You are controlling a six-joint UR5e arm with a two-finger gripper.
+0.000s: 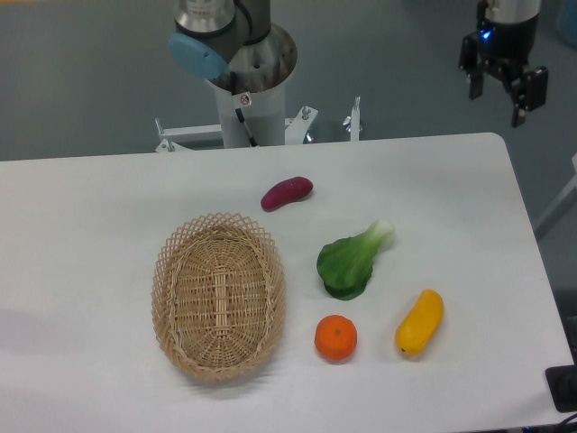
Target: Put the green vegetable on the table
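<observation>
Jaws spread and holding nothing, the gripper [501,90] hangs high past the far right corner of the table [108,198]. The green vegetable [350,262] lies on the tabletop between the wicker basket [218,296], which contains 0 items, and the yellow pepper [419,322]. The placing step appears complete; no further move seems required

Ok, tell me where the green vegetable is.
The green vegetable lies on the table, right of the wicker basket, above the orange.

White table [108,198]; tan lattice-woven wicker basket [218,296]; dark green, pale-stemmed green vegetable [350,262]; orange fruit [335,338]; yellow pepper [419,322]; magenta-purple sweet potato [287,193].
</observation>
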